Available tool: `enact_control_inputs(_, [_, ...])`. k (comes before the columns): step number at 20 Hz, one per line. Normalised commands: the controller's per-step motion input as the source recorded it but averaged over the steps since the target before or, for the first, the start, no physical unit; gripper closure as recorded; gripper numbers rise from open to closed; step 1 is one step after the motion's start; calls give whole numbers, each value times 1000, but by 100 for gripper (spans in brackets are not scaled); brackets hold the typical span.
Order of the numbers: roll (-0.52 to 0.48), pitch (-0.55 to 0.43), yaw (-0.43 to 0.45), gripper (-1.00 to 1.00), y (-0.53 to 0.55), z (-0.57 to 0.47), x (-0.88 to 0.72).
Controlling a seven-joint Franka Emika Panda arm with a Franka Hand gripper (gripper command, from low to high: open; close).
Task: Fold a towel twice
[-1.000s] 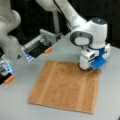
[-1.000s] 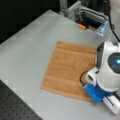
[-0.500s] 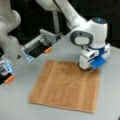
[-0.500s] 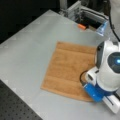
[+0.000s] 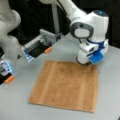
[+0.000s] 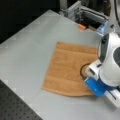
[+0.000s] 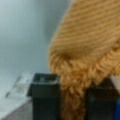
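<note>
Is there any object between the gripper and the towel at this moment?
No. In the wrist view the gripper has a bunched edge of the towel between its fingers. In a front view the gripper sits at the towel's far edge, with nothing between.

- Both front views are soft and blurred, with edges smeared.
- Even, diffuse light falls on the grey tabletop point(image 5: 62, 50); backgrounds stay dark.
- A faint shadow lies under the end effector point(image 5: 86, 62) on the towel point(image 5: 65, 85).
- The wrist view is badly out of focus; towel fibres point(image 7: 82, 62) cover its centre and right, and the tabletop looks pale and washed out.
</note>
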Motion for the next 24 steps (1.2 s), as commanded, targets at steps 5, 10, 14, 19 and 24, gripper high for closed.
enact_control_inputs(5, [12,81,79,100,-160,84,-176])
enact_control_inputs(10, [122,53,35,100,-219,15,-199])
enact_control_inputs(14, [233,-123,-126,100,-549,105,-432])
enact_control_inputs(19, [325,-295,-292,100,-622,33,-529])
enact_control_inputs(24, [405,-597,-416,100,-403,-77,-466])
